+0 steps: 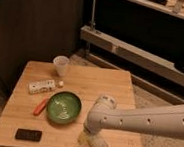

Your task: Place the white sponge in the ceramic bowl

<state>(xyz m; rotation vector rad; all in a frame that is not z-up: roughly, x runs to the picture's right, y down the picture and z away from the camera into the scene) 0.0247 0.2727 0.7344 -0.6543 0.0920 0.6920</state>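
Observation:
The green ceramic bowl (63, 107) sits empty on the wooden table (109, 85), left of centre. My gripper (91, 141) hangs from the white arm (144, 124) at the table's front edge, just right of the bowl. A small pale pad (82, 137) that looks like the white sponge lies at the gripper's right side, partly hidden by it. I cannot tell whether the gripper touches or holds it.
A white cup (61, 65) stands at the back left. A white printed carton (42, 86) and a small white bit (61, 84) lie behind the bowl. An orange-red stick (41, 106) lies left of the bowl. A black flat device (28, 135) lies at the front left.

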